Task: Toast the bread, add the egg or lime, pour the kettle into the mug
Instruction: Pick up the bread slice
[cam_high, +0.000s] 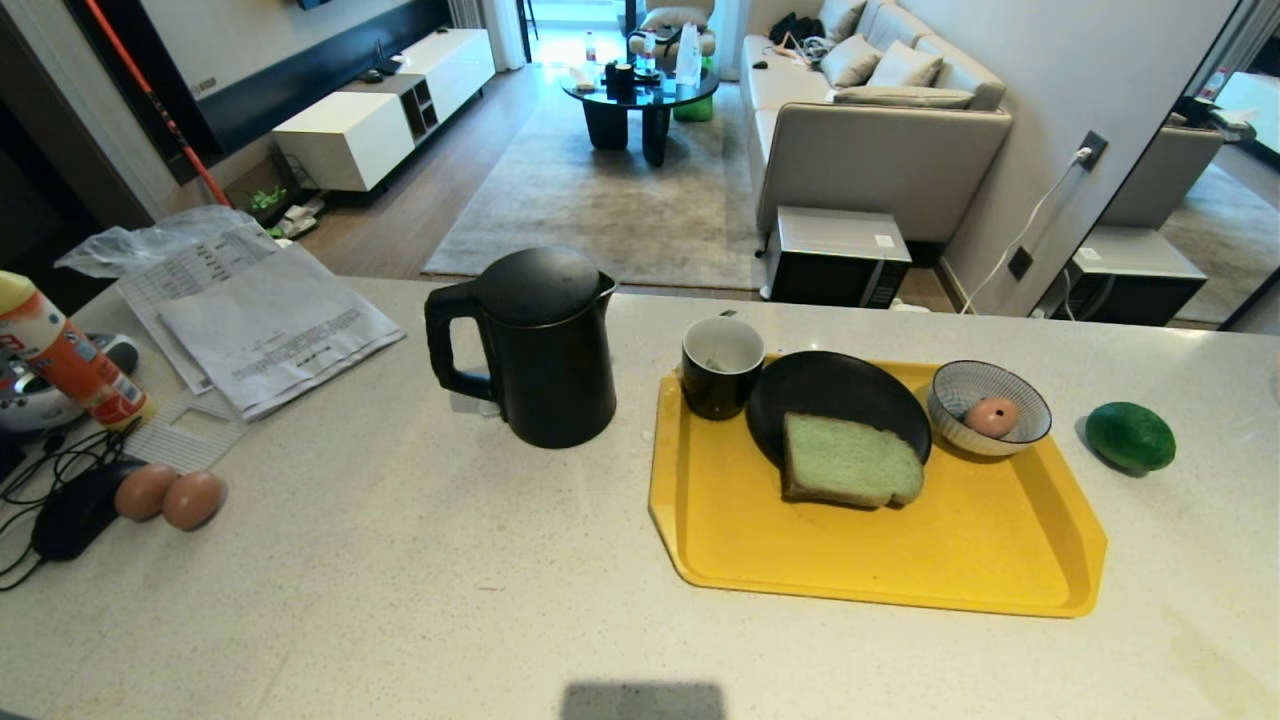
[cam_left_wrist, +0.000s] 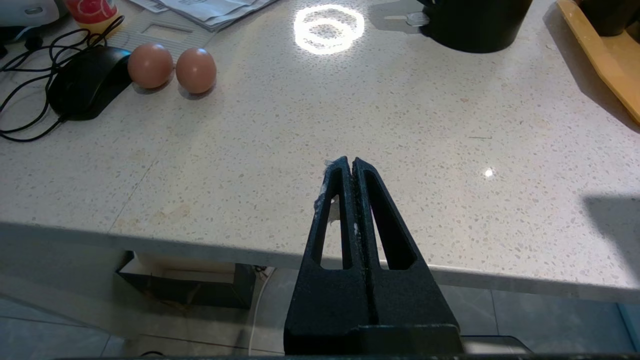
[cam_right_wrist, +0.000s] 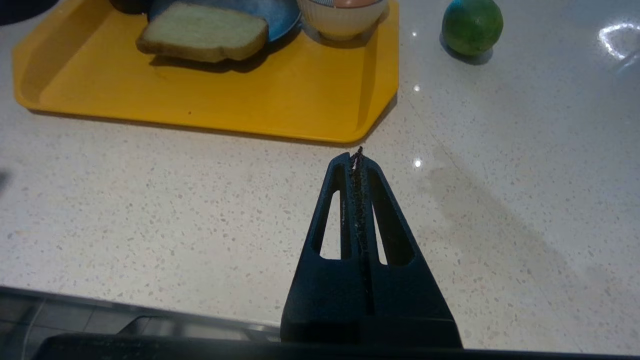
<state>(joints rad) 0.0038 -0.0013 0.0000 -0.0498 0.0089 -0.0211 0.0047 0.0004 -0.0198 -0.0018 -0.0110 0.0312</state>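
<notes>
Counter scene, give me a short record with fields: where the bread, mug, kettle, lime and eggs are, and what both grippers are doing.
bread: green slice leaning on the black plate, on the yellow tray
mug: black mug, at the tray's far left corner
kettle: black kettle, lid on, on the counter left of the tray
lime: lime on the counter, right of the tray
eggs: one egg in the striped bowl; two brown eggs by the computer mouse
left gripper: left gripper shut, empty, near the counter's front edge
right gripper: right gripper shut, empty, in front of the tray
</notes>
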